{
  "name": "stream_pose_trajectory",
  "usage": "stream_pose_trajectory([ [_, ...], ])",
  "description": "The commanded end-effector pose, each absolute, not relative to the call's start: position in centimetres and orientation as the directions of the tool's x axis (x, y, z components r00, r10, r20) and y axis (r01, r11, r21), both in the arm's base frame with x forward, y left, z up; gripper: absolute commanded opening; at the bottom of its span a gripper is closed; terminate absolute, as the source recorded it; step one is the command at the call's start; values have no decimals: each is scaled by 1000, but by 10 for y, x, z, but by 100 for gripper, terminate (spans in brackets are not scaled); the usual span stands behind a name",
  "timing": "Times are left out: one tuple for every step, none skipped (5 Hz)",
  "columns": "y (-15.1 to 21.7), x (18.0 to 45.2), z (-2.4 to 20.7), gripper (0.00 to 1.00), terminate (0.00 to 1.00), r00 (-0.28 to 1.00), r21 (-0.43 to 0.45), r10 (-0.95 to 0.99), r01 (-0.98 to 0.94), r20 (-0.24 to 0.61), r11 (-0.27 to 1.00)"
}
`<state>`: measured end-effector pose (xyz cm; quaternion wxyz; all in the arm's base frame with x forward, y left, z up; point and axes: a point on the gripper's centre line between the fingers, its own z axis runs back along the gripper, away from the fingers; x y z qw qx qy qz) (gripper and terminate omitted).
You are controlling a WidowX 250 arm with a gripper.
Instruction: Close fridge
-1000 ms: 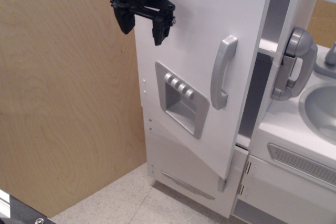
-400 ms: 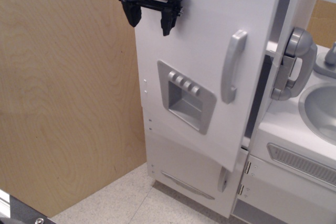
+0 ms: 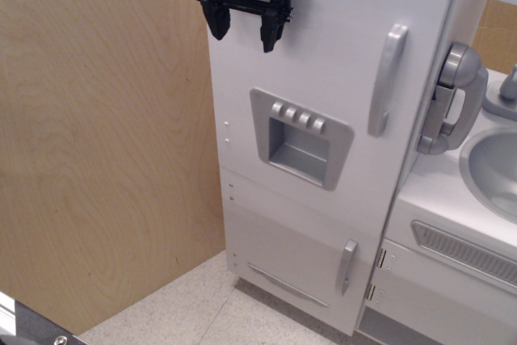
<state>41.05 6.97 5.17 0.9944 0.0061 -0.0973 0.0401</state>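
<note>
The fridge (image 3: 323,54) is a tall white toy-kitchen cabinet. Its large door lies almost flush with the cabinet front, with no shelves showing. The door has a grey vertical handle (image 3: 386,78) at its right edge and a grey four-button dispenser recess (image 3: 300,138) in the middle. My black gripper (image 3: 246,28) hangs from the top of the view against the door's upper left part. Its two fingers are spread apart and hold nothing.
A smaller lower door (image 3: 299,260) with a short grey handle (image 3: 346,266) sits below. A grey phone handset (image 3: 452,98) hangs to the right, beside a sink (image 3: 493,169). A plywood wall (image 3: 105,151) stands at the left. Speckled floor (image 3: 210,313) is below.
The large door has swung to the right, from clearly ajar with shelves showing to nearly flush. My gripper has moved right with it, staying at the door's upper left.
</note>
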Motion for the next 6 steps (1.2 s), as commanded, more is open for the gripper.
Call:
stream_pose_trajectory([
  [82,418,81,100,0,943,-2,83,-87,321,996],
  [82,376,84,100,0,960,5,38,-41,279,999],
  [83,342,85,100,0,969,5,17,-18,248,1000],
  [83,342,85,100,0,969,5,17,-18,248,1000],
  [83,342,85,100,0,969,5,17,-18,248,1000],
  [83,342,85,100,100,969,5,17,-18,248,1000],
])
